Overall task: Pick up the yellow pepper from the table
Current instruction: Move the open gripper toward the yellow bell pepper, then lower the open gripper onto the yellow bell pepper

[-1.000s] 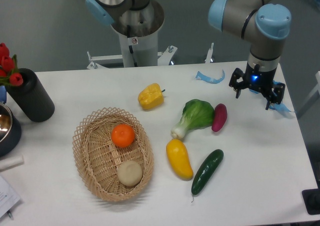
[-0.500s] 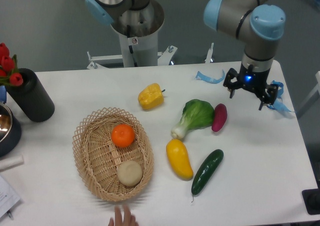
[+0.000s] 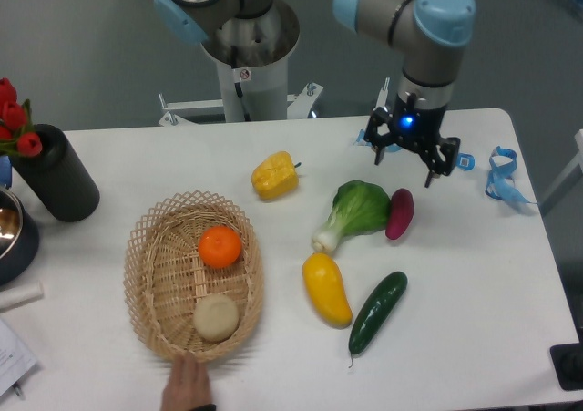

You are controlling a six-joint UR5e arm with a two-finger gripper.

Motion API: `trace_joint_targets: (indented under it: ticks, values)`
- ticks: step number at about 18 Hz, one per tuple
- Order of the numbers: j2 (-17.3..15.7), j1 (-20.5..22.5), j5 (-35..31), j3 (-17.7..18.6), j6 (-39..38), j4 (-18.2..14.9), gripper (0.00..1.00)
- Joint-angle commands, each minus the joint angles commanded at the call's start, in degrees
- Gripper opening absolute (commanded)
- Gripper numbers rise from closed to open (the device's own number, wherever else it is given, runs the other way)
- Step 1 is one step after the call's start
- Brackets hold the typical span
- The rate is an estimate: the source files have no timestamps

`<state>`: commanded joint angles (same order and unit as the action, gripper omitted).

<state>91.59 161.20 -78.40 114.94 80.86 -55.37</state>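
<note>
— Yellow pepper [image 3: 275, 176]: where do you see it?
— You have it lying on the white surface [image 3: 137, 165], toward the far edge and near the middle of it, stem pointing right, nothing touching it. The wicker basket [image 3: 146, 292] sits nearer the front edge, with an orange [image 3: 221, 246] and a pale round thing [image 3: 216, 318] inside.
— And your hand [image 3: 407, 160]?
— It hangs above the far right part of the surface, well apart from the pepper, fingers spread and holding nothing. Just below it you can see the bok choy [image 3: 353, 210] and a purple vegetable [image 3: 399, 213] touching it.
</note>
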Motion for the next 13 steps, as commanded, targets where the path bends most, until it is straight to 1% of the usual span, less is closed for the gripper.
trace_joint_targets:
  ticks: [3, 5, 7, 9, 11, 12, 13]
  values:
    - [-3.7, -1.6, 0.7, 5.4, 0.0, 0.4, 1.0]
    - [-6.3, -4.3, 0.6, 9.5, 0.4, 0.5, 1.0]
    - [-7.3, -6.3, 0.5, 10.9, 0.1, 0.5, 1.0]
    - [-7.7, -9.0, 0.3, 11.4, 0.1, 0.4, 1.0]
    - [-7.6, -11.4, -2.6, 11.4, 0.3, 0.4, 1.0]
    - [-7.0, -13.1, -5.6, 11.5, 0.9, 0.4, 1.0]
    - [-6.5, -14.7, -7.2, 11.6, 1.5, 0.4, 1.0]
